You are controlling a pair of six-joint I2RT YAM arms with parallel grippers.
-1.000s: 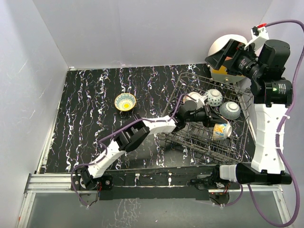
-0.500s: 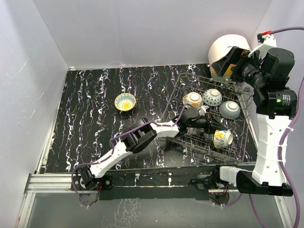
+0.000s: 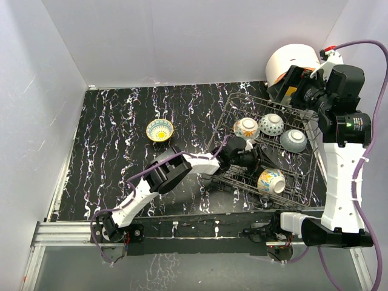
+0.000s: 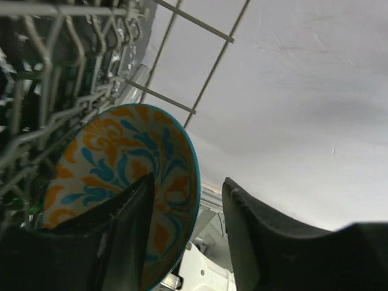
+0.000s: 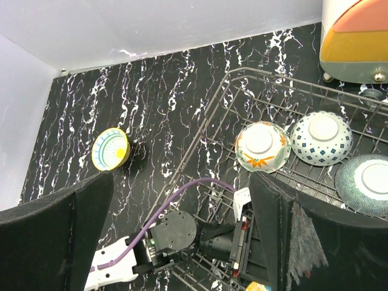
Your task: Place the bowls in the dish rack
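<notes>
The dish rack (image 3: 219, 124) of dark wire stands at the right of the table. Three bowls lie upside down in its far row: orange floral (image 3: 246, 128), blue-dotted (image 3: 272, 124), grey (image 3: 293, 140). An orange-and-blue bowl (image 3: 271, 180) leans among the front tines. My left gripper (image 3: 253, 162) is inside the rack, open. In the left wrist view that bowl (image 4: 115, 163) has its rim between the parted jaws; one finger (image 4: 130, 230) lies over its inside and the other stands clear. A yellow bowl (image 3: 160, 130) sits on the table. My right gripper (image 5: 180, 177) hangs high, open and empty.
A round white-and-orange appliance (image 3: 291, 57) stands behind the rack's far right corner. White walls close in the black marbled table (image 3: 115, 151) on three sides. The left arm's purple cable (image 3: 182, 156) arches over the rack's left edge.
The left gripper's jaws have parted. The orange-and-blue bowl went down and toward the rack's front left and now leans on the tines. The right arm shifted slightly.
</notes>
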